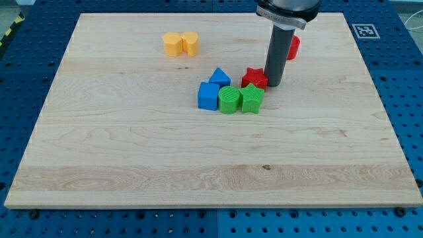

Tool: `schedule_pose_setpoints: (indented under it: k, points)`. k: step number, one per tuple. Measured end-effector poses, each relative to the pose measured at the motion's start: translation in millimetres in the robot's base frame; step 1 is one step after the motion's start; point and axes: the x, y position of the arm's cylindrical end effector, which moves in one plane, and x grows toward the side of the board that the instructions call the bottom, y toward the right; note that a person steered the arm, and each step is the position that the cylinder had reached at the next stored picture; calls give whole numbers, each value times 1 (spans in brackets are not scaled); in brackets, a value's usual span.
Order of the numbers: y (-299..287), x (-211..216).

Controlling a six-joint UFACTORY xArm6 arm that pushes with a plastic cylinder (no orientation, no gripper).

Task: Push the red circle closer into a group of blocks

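The red circle [293,47] lies near the view's top right, mostly hidden behind my rod. My tip [273,85] rests on the board just right of the red star [254,78], below and left of the red circle. A group of blocks sits at the centre: the red star, a green star [252,98], a green cylinder [229,100], a blue cube [207,96] and a blue triangular block [220,77]. The red circle stands apart from this group.
Two yellow blocks [180,43] sit side by side near the view's top left of centre. The wooden board [132,152] lies on a blue perforated table. A marker tag [363,30] sits at the top right corner.
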Motion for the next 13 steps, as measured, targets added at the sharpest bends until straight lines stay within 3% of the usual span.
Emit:
schedule_pose_setpoints:
  k: [2, 4, 5, 6, 7, 10, 13]
  points:
    - [54, -45]
    - [55, -115]
    - [108, -128]
    - [112, -165]
    - [80, -171]
    - [3, -97]
    - [-76, -130]
